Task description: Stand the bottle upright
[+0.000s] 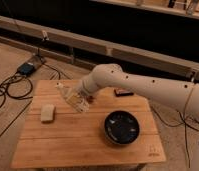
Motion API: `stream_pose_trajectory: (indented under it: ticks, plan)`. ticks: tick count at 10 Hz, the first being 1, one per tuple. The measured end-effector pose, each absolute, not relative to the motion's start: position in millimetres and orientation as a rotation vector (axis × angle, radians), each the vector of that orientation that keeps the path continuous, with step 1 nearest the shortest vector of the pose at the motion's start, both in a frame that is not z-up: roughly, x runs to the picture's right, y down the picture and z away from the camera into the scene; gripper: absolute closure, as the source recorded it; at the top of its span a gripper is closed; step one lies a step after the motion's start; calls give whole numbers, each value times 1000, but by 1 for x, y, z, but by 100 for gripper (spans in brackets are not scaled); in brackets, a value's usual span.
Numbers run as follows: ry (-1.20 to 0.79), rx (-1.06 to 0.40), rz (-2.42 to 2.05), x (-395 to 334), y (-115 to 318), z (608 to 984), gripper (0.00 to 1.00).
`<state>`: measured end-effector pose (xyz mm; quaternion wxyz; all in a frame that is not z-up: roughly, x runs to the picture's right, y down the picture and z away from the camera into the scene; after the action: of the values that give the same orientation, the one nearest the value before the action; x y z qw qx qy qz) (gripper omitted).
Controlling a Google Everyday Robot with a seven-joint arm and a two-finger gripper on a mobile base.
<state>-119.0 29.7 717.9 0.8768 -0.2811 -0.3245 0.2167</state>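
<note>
The small clear bottle (pixel 72 98) has its white cap pointing up and to the left and its pale yellowish part lower right. It is tilted over the left-middle of the wooden table (pixel 83 142). My gripper (pixel 82 100) comes in from the right at the end of the white arm (pixel 143 87). It is shut on the bottle's lower part and holds it at a slant well above the tabletop.
A beige rectangular block (pixel 48 113) lies left of the bottle. A black round bowl (pixel 121 127) sits on the table's right half. A small dark object (pixel 124 92) lies at the back edge. Cables and a blue box (pixel 29 67) are on the floor to the left.
</note>
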Motion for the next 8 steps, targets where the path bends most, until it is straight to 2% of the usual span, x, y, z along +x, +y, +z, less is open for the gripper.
stream_pose_trajectory:
  ticks: [4, 8]
  plan:
    - [-752, -627, 328, -74, 8, 739, 100]
    - [-809, -638, 348, -74, -6, 750, 100]
